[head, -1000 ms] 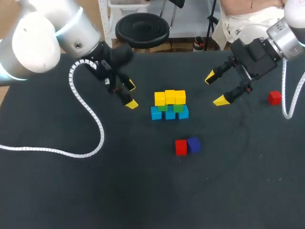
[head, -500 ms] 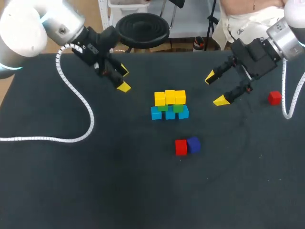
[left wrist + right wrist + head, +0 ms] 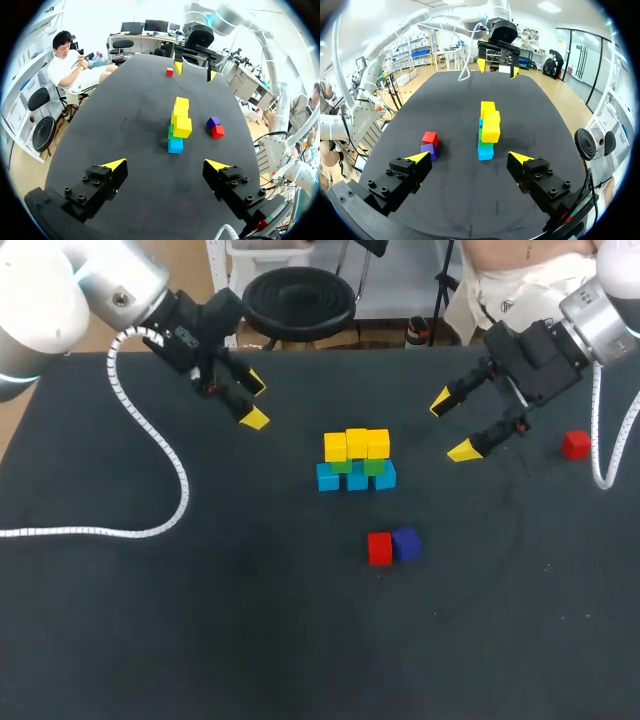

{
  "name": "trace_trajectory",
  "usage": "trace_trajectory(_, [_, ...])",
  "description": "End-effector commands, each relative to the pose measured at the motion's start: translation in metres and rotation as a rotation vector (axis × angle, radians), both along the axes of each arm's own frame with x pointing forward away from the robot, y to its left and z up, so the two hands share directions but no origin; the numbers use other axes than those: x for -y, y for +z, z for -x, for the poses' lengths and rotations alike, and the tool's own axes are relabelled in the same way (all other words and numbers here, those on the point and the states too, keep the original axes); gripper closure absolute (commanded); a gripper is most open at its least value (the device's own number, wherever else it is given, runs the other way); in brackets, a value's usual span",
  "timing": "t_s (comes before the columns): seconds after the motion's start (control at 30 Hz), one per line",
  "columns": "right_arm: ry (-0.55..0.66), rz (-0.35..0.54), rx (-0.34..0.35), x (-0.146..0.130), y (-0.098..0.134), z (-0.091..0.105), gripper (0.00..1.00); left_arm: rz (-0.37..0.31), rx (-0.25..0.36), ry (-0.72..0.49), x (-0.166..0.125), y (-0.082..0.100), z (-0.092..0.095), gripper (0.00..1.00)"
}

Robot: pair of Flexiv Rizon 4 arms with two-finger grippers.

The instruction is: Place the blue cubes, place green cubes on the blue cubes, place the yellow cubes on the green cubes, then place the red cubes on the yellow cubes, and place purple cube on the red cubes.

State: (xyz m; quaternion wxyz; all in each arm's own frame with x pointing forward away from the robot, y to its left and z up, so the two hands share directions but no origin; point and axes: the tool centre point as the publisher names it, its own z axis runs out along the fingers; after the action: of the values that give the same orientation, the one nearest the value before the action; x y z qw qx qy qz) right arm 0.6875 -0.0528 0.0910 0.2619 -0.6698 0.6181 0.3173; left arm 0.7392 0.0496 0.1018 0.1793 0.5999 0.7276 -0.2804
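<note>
Roughly midway, cube stack (image 3: 356,460) between left pincer (image 3: 255,401) and right pincer (image 3: 452,426).

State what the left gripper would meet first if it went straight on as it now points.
Probably the near end of the cube stack, straight ahead of the left gripper; depth is unclear.

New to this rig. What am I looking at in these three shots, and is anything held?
Two robot arms at a black table. One picture looks down from above and behind; the two round ones come from a camera on each wrist. The left hand and right hand are both open, holding nothing. Mid-table, stacked: blue cubes below, green cubes on them, yellow cubes on top. Loose: a red cube beside a purple cube, and a second red cube near the right hand.
</note>
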Motion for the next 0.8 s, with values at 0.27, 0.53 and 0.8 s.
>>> trace_trajectory(0.27, [0.0, -0.001, 0.001, 0.0, 0.0, 0.0, 0.0, 0.124, 0.071, 0.04, -0.009, 0.017, 0.0, 0.0])
trace_trajectory(0.53, [0.0, -0.001, 0.001, 0.0, 0.0, 0.0, 0.0, 0.131, 0.06, 0.01, -0.008, 0.018, 0.0, 0.0])
trace_trajectory(0.8, [0.0, -0.001, 0.001, 0.0, 0.0, 0.0, 0.0, 0.131, 0.06, 0.01, -0.008, 0.018, 0.0, 0.0])
